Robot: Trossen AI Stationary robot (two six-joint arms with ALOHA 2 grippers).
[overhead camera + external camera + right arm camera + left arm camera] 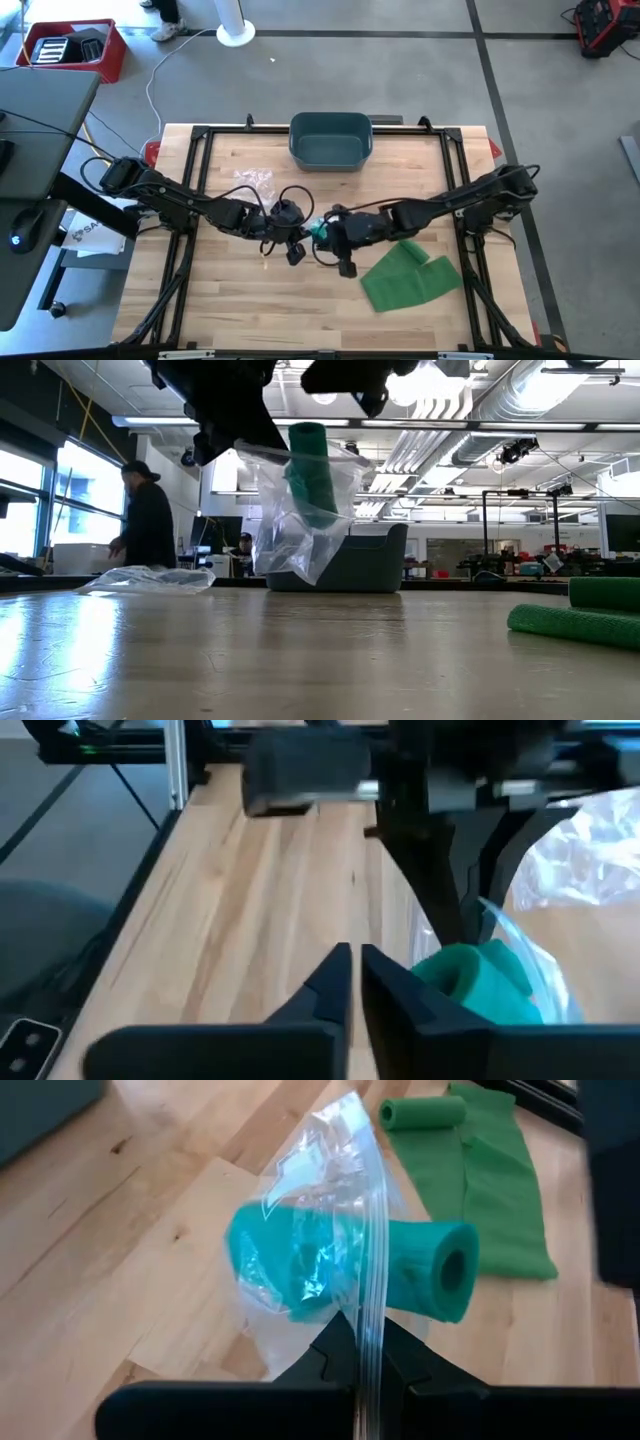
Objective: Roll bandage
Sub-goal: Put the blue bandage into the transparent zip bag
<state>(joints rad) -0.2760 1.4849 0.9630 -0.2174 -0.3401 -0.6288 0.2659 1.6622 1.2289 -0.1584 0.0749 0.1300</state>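
A teal bandage roll [420, 1270] sits partly inside a clear zip bag [300, 1230], one end sticking out of the bag's mouth. My left gripper [365, 1375] is shut on the bag over the middle of the table [303, 237]. My right gripper [355, 982] is shut with nothing between its fingers, right beside the roll's free end [470, 982]. A loose green bandage [410, 275] lies flat on the table's near right, with a small rolled end [422, 1112]. My left gripper pinches the bag's zip edge [368, 1330] between its two fingers, the strip running along them. The bag [300, 520] hangs below the fingers, clear of the table, with the roll slanting up out of its mouth [310, 460]. My right gripper stands next to the roll; whether a finger touches it I cannot tell.
A dark teal bin [330, 140] stands at the table's far middle. A second crumpled clear bag [255, 180] lies far left of the grippers. A black frame [200, 150] rims the table. A person [145, 525] stands in the room behind.
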